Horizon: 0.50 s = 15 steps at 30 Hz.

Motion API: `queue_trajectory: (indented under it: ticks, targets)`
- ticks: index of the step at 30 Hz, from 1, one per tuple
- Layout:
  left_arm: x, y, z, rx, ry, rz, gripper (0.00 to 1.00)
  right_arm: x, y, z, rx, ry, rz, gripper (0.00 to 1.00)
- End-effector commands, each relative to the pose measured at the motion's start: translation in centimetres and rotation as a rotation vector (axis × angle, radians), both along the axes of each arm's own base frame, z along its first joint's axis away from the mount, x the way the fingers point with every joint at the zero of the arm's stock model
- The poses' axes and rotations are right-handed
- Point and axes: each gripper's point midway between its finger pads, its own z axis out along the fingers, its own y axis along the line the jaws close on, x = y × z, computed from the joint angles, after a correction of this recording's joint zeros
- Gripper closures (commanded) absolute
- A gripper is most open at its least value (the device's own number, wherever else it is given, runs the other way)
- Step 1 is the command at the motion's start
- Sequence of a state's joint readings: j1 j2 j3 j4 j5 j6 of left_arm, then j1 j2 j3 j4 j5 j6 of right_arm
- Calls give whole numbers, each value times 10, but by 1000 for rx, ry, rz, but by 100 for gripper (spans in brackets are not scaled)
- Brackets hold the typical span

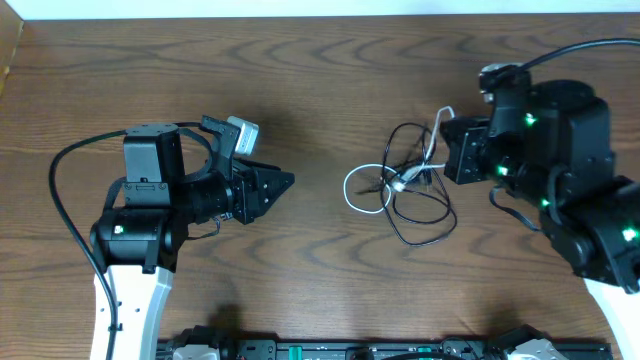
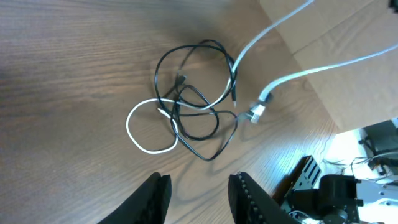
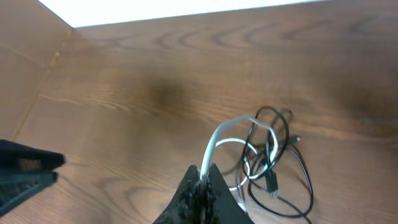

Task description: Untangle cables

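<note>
The cables (image 1: 400, 185) lie as a small tangle of thin black loops on the wooden table right of centre, with a thin white loop (image 1: 362, 192) on their left side. My right gripper (image 3: 204, 177) is shut on a thicker white cable (image 3: 217, 140), which rises out of the tangle (image 3: 273, 162). Seen from overhead, that gripper (image 1: 443, 128) sits just above and to the right of the pile. The left wrist view shows the tangle (image 2: 193, 112), the white cable's plug end (image 2: 256, 112) lifted, and my left gripper (image 2: 199, 186) open and empty short of it. Overhead, the left gripper (image 1: 285, 182) points at the pile from the left.
Cardboard walls (image 2: 348, 56) border the table at its edges (image 3: 25, 56). The left arm's thick black wire (image 1: 60, 200) loops beside its base. A black rail with fittings (image 1: 350, 350) runs along the near edge.
</note>
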<state>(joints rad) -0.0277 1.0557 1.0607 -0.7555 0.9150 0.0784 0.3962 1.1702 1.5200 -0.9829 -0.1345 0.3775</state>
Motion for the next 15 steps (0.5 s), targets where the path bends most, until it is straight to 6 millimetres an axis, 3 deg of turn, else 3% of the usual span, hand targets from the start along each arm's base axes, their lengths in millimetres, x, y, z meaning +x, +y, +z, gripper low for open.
queue_trajectory:
  ticks: [1,8,15]
  targets:
    - [-2,-1,-6,-7,18,-10,62,0,1,11,-3,-31,16,99]
    - [0,-7,-19,-4,59,-38,60,5,-11,34,-5,-96,-29,99]
    - [-3,-44,-37,12,74,-190,60,1,-19,75,-25,-210,-32,99]
